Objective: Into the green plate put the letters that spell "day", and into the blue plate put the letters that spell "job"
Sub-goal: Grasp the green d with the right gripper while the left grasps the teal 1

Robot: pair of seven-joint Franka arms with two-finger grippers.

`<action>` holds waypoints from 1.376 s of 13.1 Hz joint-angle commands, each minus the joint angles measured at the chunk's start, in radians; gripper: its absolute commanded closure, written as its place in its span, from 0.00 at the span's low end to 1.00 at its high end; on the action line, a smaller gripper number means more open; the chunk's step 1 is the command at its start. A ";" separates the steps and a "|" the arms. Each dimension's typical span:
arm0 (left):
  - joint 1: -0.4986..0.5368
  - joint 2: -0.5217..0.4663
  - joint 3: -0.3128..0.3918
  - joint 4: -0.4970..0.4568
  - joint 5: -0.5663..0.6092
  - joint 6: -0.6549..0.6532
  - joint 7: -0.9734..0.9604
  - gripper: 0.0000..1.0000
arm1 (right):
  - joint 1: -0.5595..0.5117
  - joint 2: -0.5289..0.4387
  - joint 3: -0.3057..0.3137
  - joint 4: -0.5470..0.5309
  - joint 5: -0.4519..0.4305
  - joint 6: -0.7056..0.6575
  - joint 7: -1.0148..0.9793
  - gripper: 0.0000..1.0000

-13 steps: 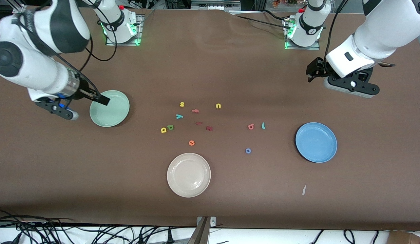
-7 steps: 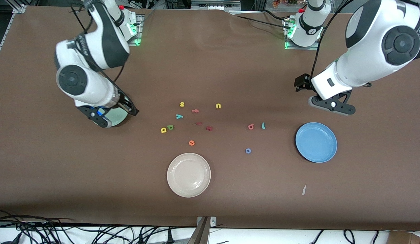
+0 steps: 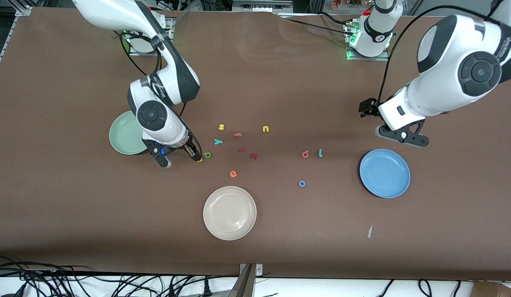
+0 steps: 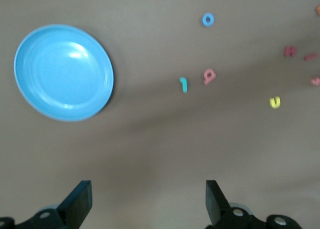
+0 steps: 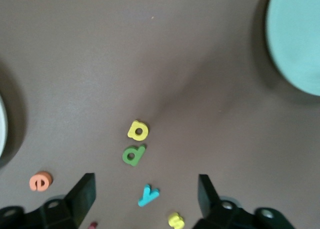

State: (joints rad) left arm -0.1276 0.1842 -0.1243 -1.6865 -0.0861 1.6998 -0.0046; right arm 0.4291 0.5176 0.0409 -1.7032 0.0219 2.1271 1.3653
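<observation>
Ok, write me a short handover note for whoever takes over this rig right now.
Right gripper: open, low over the yellow a and green d; nothing held.
Left gripper: open, empty, over bare table near the blue plate.
Letters: all on the table. The teal y lies just farther from the front camera than the d. The pink b, teal j and blue o lie toward the blue plate.
Done: nothing; the green plate and blue plate hold no letters.
Left: all the letters.
</observation>
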 commanded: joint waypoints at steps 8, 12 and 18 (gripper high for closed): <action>-0.095 0.173 -0.002 -0.260 -0.029 0.579 0.009 0.00 | 0.059 0.169 -0.006 0.024 -0.053 0.209 0.270 0.16; -0.107 0.291 -0.002 -0.259 -0.030 0.719 0.008 0.01 | 0.066 0.199 -0.009 0.016 -0.054 0.234 0.276 0.19; -0.144 0.351 -0.002 -0.259 -0.030 0.741 -0.064 0.02 | 0.069 0.205 -0.009 0.023 -0.054 0.235 0.265 1.00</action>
State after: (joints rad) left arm -0.2550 0.5222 -0.1337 -1.9593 -0.0868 2.4360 -0.0606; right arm 0.4902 0.7139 0.0385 -1.6895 -0.0129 2.3641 1.6142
